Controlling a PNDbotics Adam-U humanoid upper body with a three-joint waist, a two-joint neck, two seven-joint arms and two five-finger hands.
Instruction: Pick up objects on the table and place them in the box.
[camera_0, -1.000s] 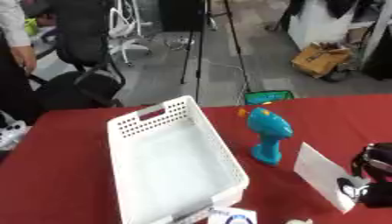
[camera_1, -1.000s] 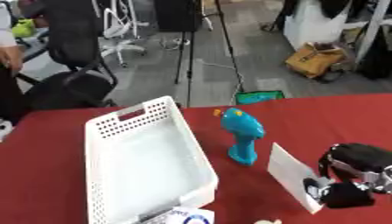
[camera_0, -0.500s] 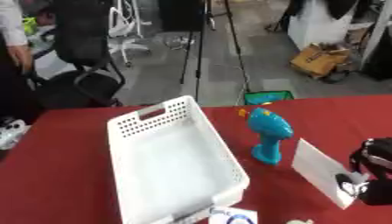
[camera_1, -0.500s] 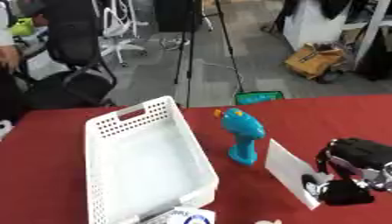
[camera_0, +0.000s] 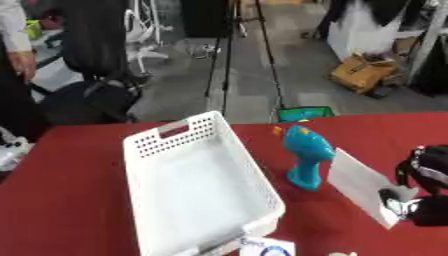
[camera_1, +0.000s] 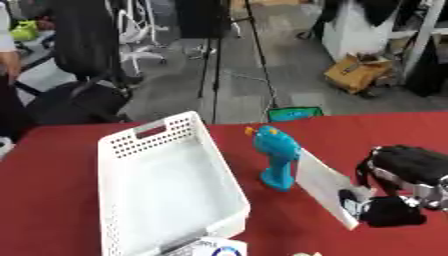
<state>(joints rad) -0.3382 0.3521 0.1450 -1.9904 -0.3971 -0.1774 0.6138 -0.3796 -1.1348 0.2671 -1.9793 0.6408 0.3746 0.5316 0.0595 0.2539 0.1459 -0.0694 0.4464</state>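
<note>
Box (camera_0: 197, 187), one white perforated basket, sits empty at centre left of the red table (camera_0: 70, 200). One teal toy (camera_1: 276, 156) stands upright just right of it. One white flat card (camera_1: 322, 186) is held up beside the toy. The right hand (camera_1: 389, 210), at the right edge, touches the card; its fingers grip it.

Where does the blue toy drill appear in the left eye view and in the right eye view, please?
Left eye view: the blue toy drill stands upright right of centre, just right of the white basket.
Right eye view: the same toy stands nearer the middle, again right of the basket, with a white card right beside it.
Shared landmark: the basket's perforated far wall with its handle slot, left of the toy in both views.
</note>
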